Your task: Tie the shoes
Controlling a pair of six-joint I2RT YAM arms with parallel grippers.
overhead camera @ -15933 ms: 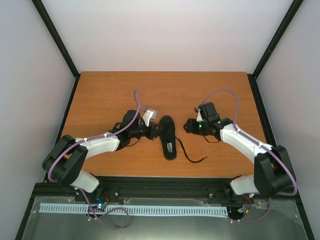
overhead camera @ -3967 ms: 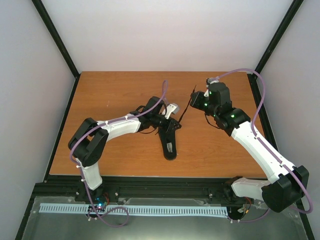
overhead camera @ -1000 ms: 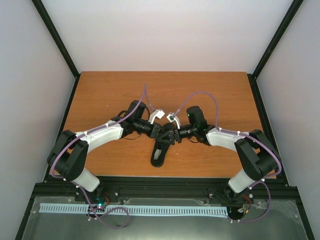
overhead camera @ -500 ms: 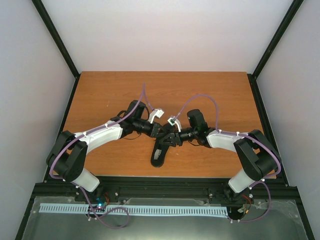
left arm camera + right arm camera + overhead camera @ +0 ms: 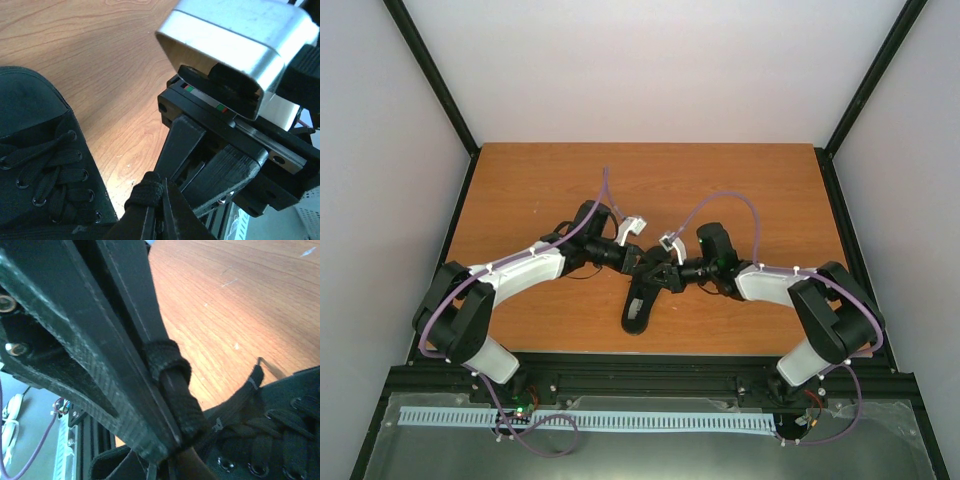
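The black shoe [image 5: 636, 310] lies on the wooden table [image 5: 540, 190], heel toward the near edge, its toe end under both grippers. My left gripper [image 5: 642, 264] and right gripper [image 5: 660, 276] meet tip to tip above it. In the left wrist view the left gripper [image 5: 161, 210] is shut, with a black lace [image 5: 146, 190] looped over its tip beside the laced shoe [image 5: 30, 125]. The right gripper's fingers [image 5: 182, 142] press in from the right. In the right wrist view the lace [image 5: 172, 380] wraps the left finger [image 5: 100, 340] and runs into my shut right gripper [image 5: 172, 467], above the shoe [image 5: 280, 440].
Black frame posts and pale walls enclose the table. A metal rail [image 5: 620, 375] runs along the near edge by the arm bases. Purple cables [image 5: 720, 200] arch over both wrists. The right arm's silver wrist camera [image 5: 235, 40] fills the top of the left wrist view.
The right gripper has closed from open to shut and edged left against the left gripper's tip. The left gripper has barely moved; the shoe has turned, its near end swinging left.
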